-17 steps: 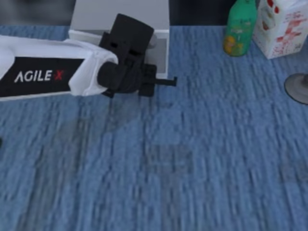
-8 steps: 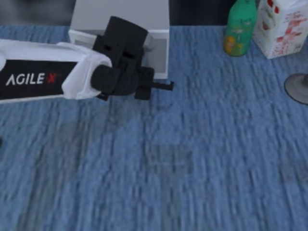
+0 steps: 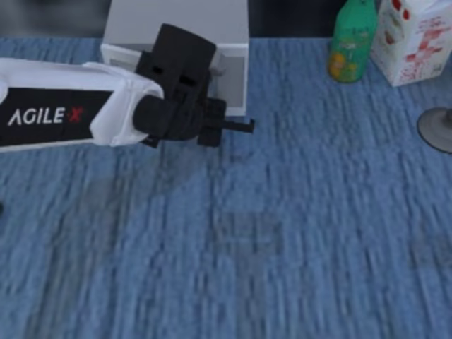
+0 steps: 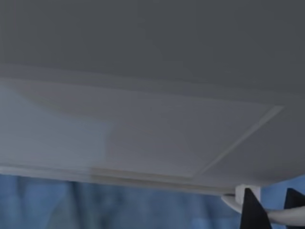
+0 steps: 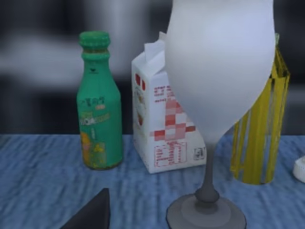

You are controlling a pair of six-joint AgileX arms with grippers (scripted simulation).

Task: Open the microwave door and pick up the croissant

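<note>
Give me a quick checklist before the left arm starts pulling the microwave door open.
1. Left claw at the door handle: ok, its dark tips flank the pale handle in the left wrist view.
2. Firm grip on the handle: cannot tell.
3. Microwave door state: not yet open, panel flat against the front.
4. Blue table in front of the microwave, room for the swing: ok.
5. Croissant: cannot tell, not visible.
6. Green bottle, milk carton, glass: ok, well to the right.
</note>
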